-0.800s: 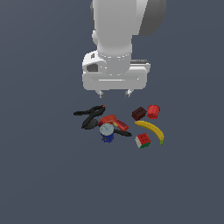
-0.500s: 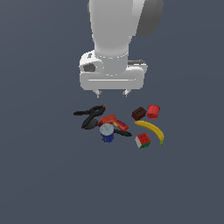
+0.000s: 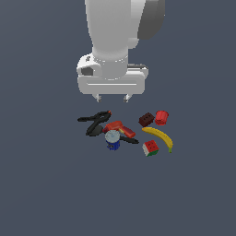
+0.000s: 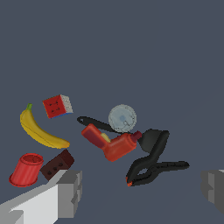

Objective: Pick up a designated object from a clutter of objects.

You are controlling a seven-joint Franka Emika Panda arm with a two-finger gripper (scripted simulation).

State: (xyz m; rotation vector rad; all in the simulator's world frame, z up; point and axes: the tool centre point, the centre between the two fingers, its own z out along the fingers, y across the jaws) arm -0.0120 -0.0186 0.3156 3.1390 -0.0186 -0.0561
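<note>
The white two-fingered gripper [image 3: 111, 98] is hovering above the clutter with fingers spread wide, gripping nothing. The small dark maroon block [image 3: 146, 120] is lying toward the exterior view's right of it, touching the red cup [image 3: 162, 117], beside the yellow banana [image 3: 159, 137].

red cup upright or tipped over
Tipped over. The red cup lies on its side beside the brown block: the wrist view shows its open rim facing sideways, and the exterior view shows it tilted.
</note>
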